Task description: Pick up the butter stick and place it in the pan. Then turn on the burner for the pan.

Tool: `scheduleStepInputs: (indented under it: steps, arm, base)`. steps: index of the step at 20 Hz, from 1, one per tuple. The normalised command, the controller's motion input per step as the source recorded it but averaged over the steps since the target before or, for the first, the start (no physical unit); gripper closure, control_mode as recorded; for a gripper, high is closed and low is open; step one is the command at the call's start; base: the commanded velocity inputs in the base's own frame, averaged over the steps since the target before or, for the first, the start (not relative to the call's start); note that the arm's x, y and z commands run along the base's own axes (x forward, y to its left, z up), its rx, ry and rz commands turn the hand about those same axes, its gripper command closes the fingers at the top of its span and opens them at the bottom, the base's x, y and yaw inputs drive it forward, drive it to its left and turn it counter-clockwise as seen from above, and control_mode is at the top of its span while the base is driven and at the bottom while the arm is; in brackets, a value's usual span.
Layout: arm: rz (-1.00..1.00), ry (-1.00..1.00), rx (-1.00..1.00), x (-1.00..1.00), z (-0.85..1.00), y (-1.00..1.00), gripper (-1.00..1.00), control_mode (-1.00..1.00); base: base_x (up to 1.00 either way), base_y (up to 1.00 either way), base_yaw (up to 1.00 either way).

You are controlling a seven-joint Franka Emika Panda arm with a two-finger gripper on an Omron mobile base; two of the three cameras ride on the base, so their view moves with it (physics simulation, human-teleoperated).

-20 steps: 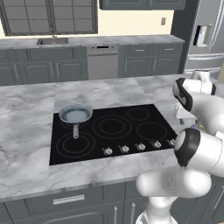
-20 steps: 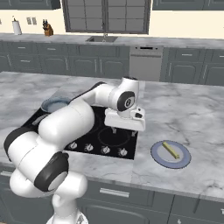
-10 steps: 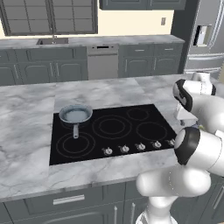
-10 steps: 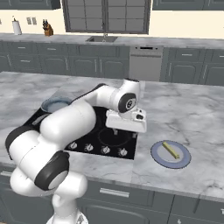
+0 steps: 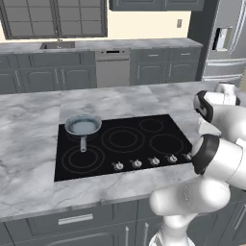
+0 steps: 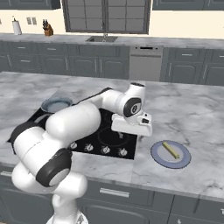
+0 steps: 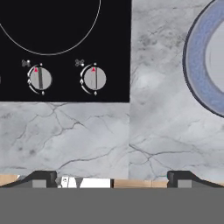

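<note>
Lying on the blue plate (image 6: pixel 158 156), butter stick (image 6: pixel 171 149), pan (image 5: pixel 82 126) holding nothing, fingers (image 7: pixel 41 177) spread wide

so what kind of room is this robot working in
A home kitchen, rendered: a black glass cooktop set in a marble island counter, with a sink and dishwasher along the back wall.

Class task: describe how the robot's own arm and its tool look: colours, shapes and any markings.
The arm is glossy white, built of rounded tubular segments with dark grey bands at the joints. A round dark disc marks the wrist. The tool sits on a boxy white hand and ends in two small dark fingertips. No cables show.
</note>
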Motion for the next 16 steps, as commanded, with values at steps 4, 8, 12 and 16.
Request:
scheduleStepInputs:
  steps: [4, 8, 12, 16]
  arm:
    - [0.0, -0.01, 0.0, 0.0, -0.16, -0.26, -1.0, -1.0]
    - [0.0, -0.02, 0.0, 0.0, -0.11, -0.32, -1.0, -1.0]
    - [0.0, 0.0, 0.0, 0.0, 0.0, -0.28, -1.0, -1.0]
    - [0.0, 0.0, 0.0, 0.01, 0.0, -0.31, -1.0, -1.0]
  base:
    - [0.0, 0.0, 0.0]
    - [0.0, 0.0, 0.0]
    - [0.0, 0.0, 0.0]
    - [0.0, 0.0, 0.0]
